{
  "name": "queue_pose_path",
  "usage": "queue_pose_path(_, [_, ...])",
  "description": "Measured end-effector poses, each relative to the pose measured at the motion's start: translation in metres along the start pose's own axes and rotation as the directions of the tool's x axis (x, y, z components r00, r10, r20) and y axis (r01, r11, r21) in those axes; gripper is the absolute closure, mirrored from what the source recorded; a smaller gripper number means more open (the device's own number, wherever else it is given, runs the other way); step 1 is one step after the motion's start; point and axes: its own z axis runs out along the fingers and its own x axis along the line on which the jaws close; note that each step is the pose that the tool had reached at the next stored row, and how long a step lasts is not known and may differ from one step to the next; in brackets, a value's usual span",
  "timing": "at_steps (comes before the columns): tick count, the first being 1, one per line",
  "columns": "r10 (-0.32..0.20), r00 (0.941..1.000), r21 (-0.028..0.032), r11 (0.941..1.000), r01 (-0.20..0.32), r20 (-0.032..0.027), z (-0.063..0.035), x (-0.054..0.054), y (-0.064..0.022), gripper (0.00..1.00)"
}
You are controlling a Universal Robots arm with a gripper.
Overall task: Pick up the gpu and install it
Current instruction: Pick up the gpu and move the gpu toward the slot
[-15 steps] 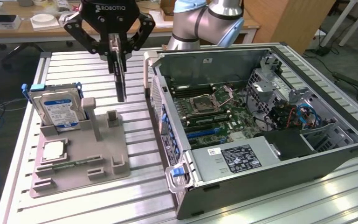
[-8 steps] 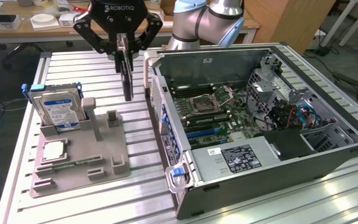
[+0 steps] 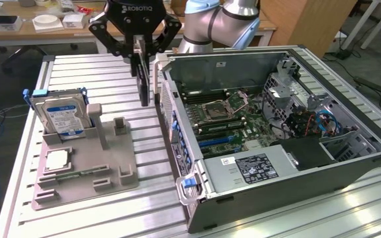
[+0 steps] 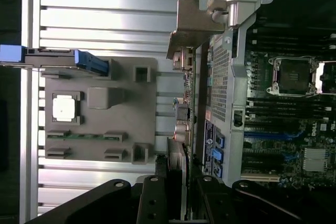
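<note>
Aloft, thin flat black gpu (image 3: 143,84) in pincer (image 3: 139,49)

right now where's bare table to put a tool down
Bare table lies behind the hard drive, in front of the grey tray along the near edge, and at the exterior view's lower right beside the computer case. Crowded: the gap between tray and case, where the gripper holds the graphics card.

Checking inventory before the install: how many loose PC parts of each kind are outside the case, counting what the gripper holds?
Hard drive: 1
CPU: 1
Memory stick: 1
GPU, held in the gripper: 1
Total: 4
</note>
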Motion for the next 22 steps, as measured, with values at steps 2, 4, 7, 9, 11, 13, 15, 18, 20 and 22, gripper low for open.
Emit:
queue_pose_path(2, [0.000, 1.0000, -0.0001, 1.0000, 0.000, -0.0001, 0.0000, -0.004, -0.0001, 0.73])
queue_pose_path(4, [0.000, 1.0000, -0.0002, 1.0000, 0.000, -0.0001, 0.0000, -0.008, -0.0002, 0.73])
queue_pose_path(7, [0.000, 1.0000, -0.0004, 1.0000, 0.000, 0.0000, 0.0000, -0.014, -0.0003, 0.73])
queue_pose_path(9, [0.000, 1.0000, -0.0004, 1.0000, 0.000, 0.0000, 0.0000, -0.017, -0.0004, 0.73])
queue_pose_path(11, [0.000, 1.0000, -0.0004, 1.0000, 0.000, 0.0001, 0.0000, -0.020, -0.0005, 0.73])
queue_pose_path(13, [0.000, 1.0000, -0.0004, 1.0000, 0.000, 0.0000, 0.0000, -0.024, -0.0006, 0.73])
queue_pose_path(15, [0.000, 1.0000, -0.0004, 1.0000, 0.000, 0.0000, 0.0000, -0.027, -0.0007, 0.73])
queue_pose_path(18, [0.000, 1.0000, -0.0003, 1.0000, 0.000, -0.0001, -0.0001, -0.032, -0.0008, 0.73])
queue_pose_path(20, [0.000, 1.0000, -0.0005, 1.0000, 0.000, 0.0000, 0.0000, -0.036, -0.0009, 0.73])
queue_pose_path(22, [0.000, 1.0000, -0.0005, 1.0000, 0.000, 0.0000, 0.0000, -0.040, -0.0010, 0.73])
